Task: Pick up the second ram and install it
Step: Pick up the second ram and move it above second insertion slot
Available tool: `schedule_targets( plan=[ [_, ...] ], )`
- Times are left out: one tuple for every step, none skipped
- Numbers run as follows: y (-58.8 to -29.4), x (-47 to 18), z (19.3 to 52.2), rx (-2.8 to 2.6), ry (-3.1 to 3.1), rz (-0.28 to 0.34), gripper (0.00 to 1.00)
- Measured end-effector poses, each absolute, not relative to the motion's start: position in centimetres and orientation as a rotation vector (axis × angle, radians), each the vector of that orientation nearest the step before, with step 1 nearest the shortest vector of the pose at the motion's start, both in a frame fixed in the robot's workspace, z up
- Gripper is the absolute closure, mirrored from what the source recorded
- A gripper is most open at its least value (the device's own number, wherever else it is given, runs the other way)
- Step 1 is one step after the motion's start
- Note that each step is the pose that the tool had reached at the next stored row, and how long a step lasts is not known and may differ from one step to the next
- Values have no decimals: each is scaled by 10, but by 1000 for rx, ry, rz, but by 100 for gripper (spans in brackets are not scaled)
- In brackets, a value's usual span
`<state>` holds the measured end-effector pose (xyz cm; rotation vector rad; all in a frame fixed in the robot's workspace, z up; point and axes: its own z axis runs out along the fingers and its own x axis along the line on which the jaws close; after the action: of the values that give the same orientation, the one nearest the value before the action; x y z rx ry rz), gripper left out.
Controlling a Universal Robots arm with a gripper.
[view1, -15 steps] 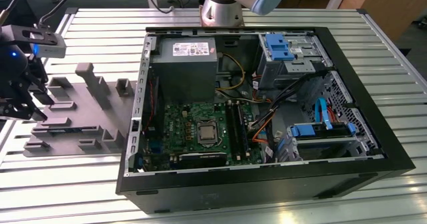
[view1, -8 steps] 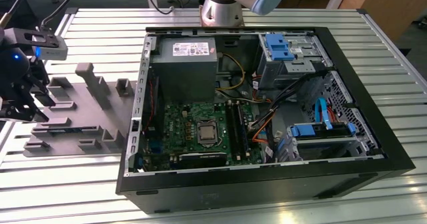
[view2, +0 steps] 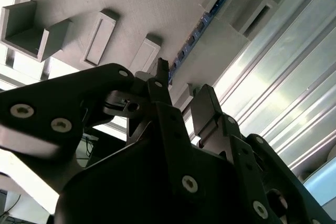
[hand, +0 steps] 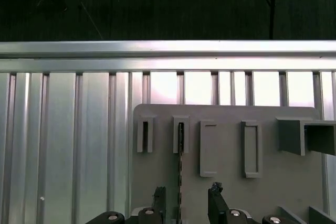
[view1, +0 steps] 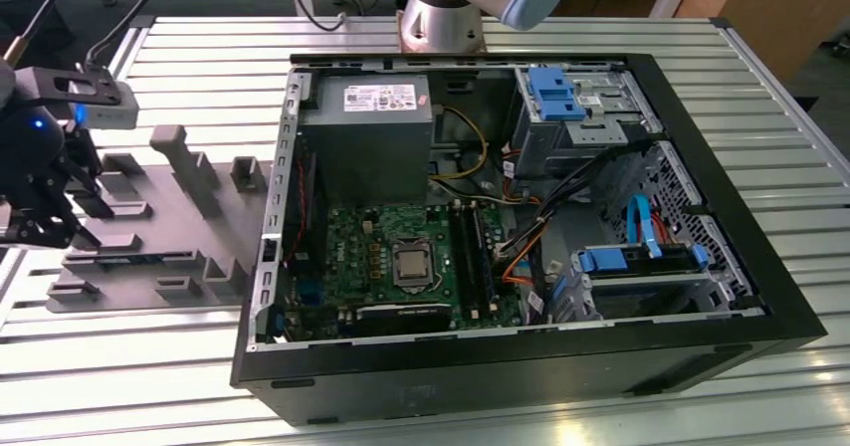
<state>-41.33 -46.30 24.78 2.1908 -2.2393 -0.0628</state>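
The second ram (hand: 180,150) stands edge-on as a thin dark strip in a slot of the grey moulded holder (hand: 226,187). In the second wrist view the ram (view2: 199,27) runs as a dark blue-green line along the holder (view2: 131,3). My gripper (hand: 187,199) is open, just above the holder, with one black finger (hand: 159,198) on each side of the strip and a gap left around it. In the exterior view the gripper (view1: 60,222) hangs over the holder's (view1: 159,217) left end, and the ram (view1: 139,259) shows as a short blue strip.
An open black computer case (view1: 531,366) lies at the exterior view's right on the slatted aluminium table (view1: 199,58). Inside are the green motherboard (view1: 385,237) with its long black slots (view1: 468,252), a grey power supply (view1: 365,117) and blue drive brackets (view1: 624,262).
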Motion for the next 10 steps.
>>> schedule_targets(
  plan=[
    [-463, -413, 246, 2191, -2239, -63, 55],
    [-464, -413, 244, 2191, -2239, -63, 55],
    [-464, -413, 243, 2191, -2239, -63, 55],
    [-464, -413, 241, 2191, -2239, -63, 55],
    [-465, -413, 239, 2191, -2239, -63, 55],
    [-465, -413, 239, 2191, -2239, -63, 55],
    [-465, -413, 239, 2191, -2239, -63, 55],
    [-465, -413, 239, 2191, -2239, -63, 55],
    [-465, -413, 239, 2191, -2239, -63, 55],
    [-465, -413, 239, 2191, -2239, -63, 55]
  ],
)
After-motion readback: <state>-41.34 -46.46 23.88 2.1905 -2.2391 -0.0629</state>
